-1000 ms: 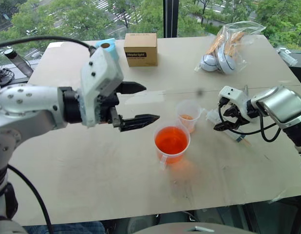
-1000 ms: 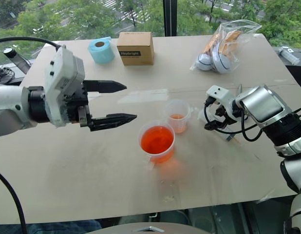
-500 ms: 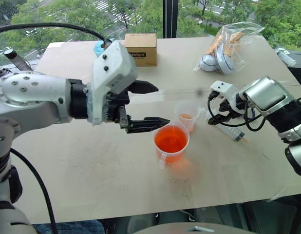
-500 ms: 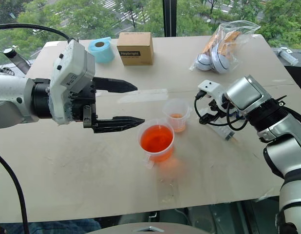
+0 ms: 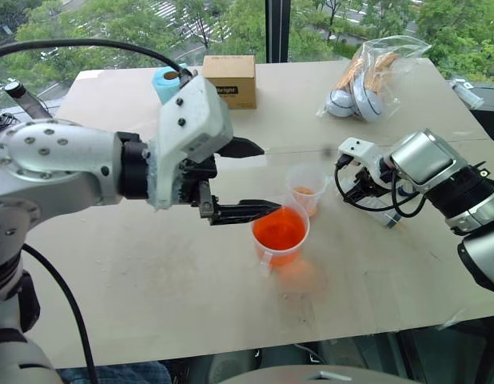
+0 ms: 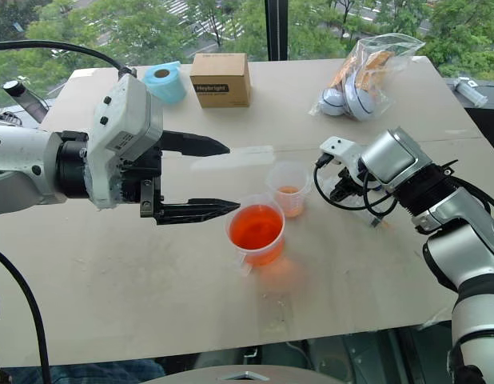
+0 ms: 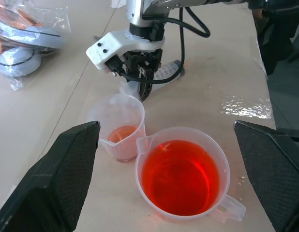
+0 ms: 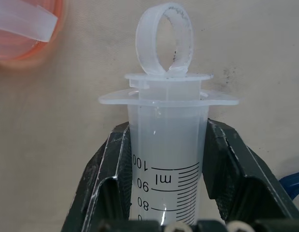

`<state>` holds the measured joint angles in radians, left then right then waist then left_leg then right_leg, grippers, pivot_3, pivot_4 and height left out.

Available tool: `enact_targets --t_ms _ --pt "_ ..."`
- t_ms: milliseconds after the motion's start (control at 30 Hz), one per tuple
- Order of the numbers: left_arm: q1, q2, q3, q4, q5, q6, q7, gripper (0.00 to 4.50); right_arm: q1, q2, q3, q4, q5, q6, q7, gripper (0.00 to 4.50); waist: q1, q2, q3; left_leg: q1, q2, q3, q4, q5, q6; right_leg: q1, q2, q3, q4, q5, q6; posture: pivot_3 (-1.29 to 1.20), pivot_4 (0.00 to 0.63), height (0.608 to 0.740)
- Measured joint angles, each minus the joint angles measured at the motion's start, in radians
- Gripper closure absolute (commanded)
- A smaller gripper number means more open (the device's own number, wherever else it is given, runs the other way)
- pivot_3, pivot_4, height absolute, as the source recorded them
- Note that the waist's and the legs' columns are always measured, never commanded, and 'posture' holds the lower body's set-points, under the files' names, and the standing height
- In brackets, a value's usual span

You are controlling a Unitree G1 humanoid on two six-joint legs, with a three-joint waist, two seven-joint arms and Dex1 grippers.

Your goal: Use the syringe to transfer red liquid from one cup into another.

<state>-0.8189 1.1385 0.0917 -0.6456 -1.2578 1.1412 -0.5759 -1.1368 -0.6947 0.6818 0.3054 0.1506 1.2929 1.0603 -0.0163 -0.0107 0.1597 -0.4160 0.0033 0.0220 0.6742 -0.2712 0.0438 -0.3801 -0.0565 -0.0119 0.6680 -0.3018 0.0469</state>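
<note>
Your right gripper (image 8: pixel 164 169) has its two black fingers clamped on the barrel of the clear plastic graduated syringe (image 8: pixel 165 145), lying on the tabletop (image 5: pixel 151 296) just right of the small pale flared cup (image 5: pixel 306 189). The wide handled cup of orange-red liquid (image 5: pixel 280 232) sits further left. Your left gripper (image 5: pixel 248 179) hovers wide open above that cup, so lift with the right.

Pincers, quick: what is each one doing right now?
Left pincer: open, holding nothing, above the table.
Right pincer: closed on the syringe.
</note>
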Motion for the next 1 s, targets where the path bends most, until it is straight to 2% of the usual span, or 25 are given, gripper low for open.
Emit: enact_targets --t_ms 233,333,433,533,667,833,1000 --pt "0.023 -0.022 0.001 0.077 0.154 -0.046 0.018 0.0 -0.089 -0.075 -0.251 -0.024 0.063 0.081 -0.025 2.97 0.003 0.0 0.0 0.0 0.0 0.0 0.0 0.0 0.0 0.0 0.0 0.0 0.001 0.0 0.0 0.0 0.15 0.74" --pt "0.055 -0.047 0.001 0.115 0.225 -0.09 0.006 0.0 -0.106 -0.077 -0.362 -0.061 0.087 0.117 -0.07 2.97 0.002 0.0 0.0 0.0 0.0 0.0 0.0 0.0 0.0 0.0 0.0 0.001 0.001 0.0 0.0 0.0 0.15 0.74" --pt "0.038 -0.093 0.004 0.173 0.282 -0.146 -0.008 0.0 -0.129 -0.037 -0.531 -0.126 0.138 0.219 -0.121 2.97 0.004 0.0 0.0 0.0 0.0 0.001 0.0 0.0 0.0 -0.001 0.0 0.001 0.003 0.0 0.0 0.0 0.15 0.74" --pt "-0.006 -0.155 0.019 0.246 0.317 -0.218 -0.047 0.0 -0.131 0.094 -0.845 -0.321 0.23 0.287 -0.16 2.97 0.004 -0.001 0.0 -0.001 0.001 0.0 -0.001 0.0 0.0 -0.001 0.0 0.0 0.007 0.0 0.0 0.0 0.15 0.74" --pt "-0.025 -0.182 0.056 0.292 0.314 -0.265 -0.131 0.0 -0.019 0.26 -1.089 -0.538 0.318 0.315 -0.232 2.97 0.003 -0.006 -0.003 -0.001 0.0 0.0 0.0 0.0 0.0 -0.001 0.0 0.001 0.008 0.0 0.0 0.0 0.15 0.74" --pt "-0.091 -0.213 0.056 0.363 0.316 -0.293 -0.219 0.0 0.088 0.462 -1.21 -0.733 0.458 0.297 -0.263 2.97 0.003 -0.004 -0.002 0.0 0.0 -0.001 0.001 0.001 -0.001 -0.001 0.002 0.001 0.011 0.0 0.0 0.0 0.15 0.74" --pt "-0.165 -0.234 0.059 0.422 0.3 -0.295 -0.309 0.0 0.275 0.524 -1.182 -0.831 0.596 0.112 -0.238 2.97 0.0 -0.004 -0.002 0.001 0.0 0.001 0.001 0.001 -0.001 -0.001 0.002 0.0 0.011 0.0 0.0 0.0 0.15 0.74"
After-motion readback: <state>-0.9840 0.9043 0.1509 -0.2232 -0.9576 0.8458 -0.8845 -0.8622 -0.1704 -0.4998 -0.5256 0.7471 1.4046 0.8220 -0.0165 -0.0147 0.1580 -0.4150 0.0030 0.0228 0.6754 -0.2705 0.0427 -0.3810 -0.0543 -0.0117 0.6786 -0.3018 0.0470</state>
